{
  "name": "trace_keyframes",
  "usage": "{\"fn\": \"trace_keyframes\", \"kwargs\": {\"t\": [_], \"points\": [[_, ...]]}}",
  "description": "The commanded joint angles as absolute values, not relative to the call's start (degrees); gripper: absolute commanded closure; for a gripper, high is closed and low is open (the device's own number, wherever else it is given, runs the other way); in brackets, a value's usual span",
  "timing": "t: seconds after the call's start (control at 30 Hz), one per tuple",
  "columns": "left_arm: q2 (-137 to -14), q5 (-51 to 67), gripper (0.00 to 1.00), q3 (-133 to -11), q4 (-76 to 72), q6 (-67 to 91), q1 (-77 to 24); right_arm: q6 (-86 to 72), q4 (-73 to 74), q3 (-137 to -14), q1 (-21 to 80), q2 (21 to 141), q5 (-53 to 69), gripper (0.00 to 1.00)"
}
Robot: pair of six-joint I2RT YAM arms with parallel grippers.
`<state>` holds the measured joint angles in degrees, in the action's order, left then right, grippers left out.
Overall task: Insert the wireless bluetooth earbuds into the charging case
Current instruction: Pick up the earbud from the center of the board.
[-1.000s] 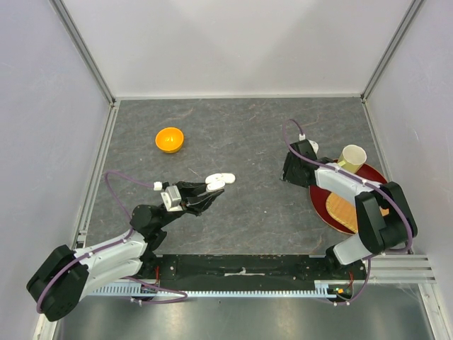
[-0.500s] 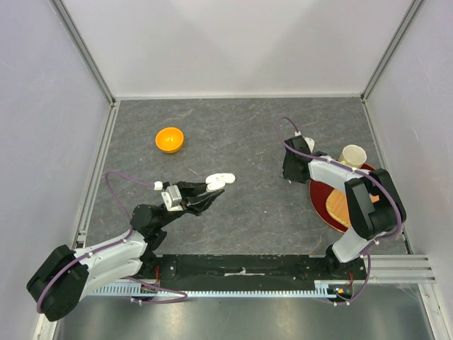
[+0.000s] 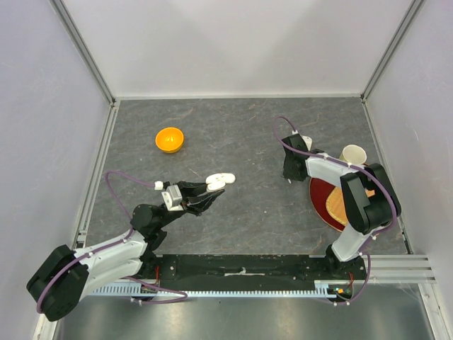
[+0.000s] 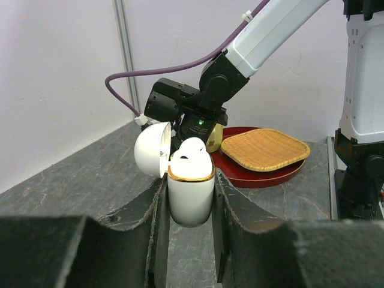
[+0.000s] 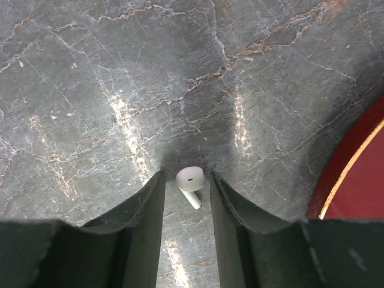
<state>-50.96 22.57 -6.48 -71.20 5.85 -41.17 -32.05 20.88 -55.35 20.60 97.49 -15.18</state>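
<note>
- Firstly, the left arm reaches high across the bench point(image 3: 248, 134) toward the middle, forearm nearly level. The left claw point(image 4: 189, 207) is closed around the charging case point(image 4: 191, 192) and holds it upright, one finger on each flank.
- Case lid point(image 4: 150, 149) hinged open to the left; seated earbud point(image 4: 192, 147) sits in the case mouth.
- Right arm folded back on itself, wrist pointing straight down at the bench just left of the red plate point(image 3: 322, 205).
- Right claw point(image 5: 186, 175) is partly spread and has hold of nothing.
- Loose earbud point(image 5: 191, 179) lies on the bench between the fingertips, with a narrow gap on either side and its stem pointing toward the wrist.
- Orange bowl point(image 3: 170, 139) far left, well apart from both claws.
</note>
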Motion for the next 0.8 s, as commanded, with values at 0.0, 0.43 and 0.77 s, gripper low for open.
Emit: {"fn": "trace_keyframes", "kwargs": {"t": [0.0,0.43,0.77], "points": [[-51.1,21.3,0.98,-7.3,-72.7,3.3,-41.0,-31.6,21.1,-57.0,20.4,98.3,-15.7,0.6],[-51.4,21.2,0.98,-7.5,-72.6,3.3,-41.0,-34.9,20.0,-52.9,20.4,94.4,-11.0,0.79],[-52.1,21.1,0.98,-7.8,-72.5,3.6,-41.0,-43.2,19.1,-44.2,26.7,84.9,-12.5,0.75]]}}
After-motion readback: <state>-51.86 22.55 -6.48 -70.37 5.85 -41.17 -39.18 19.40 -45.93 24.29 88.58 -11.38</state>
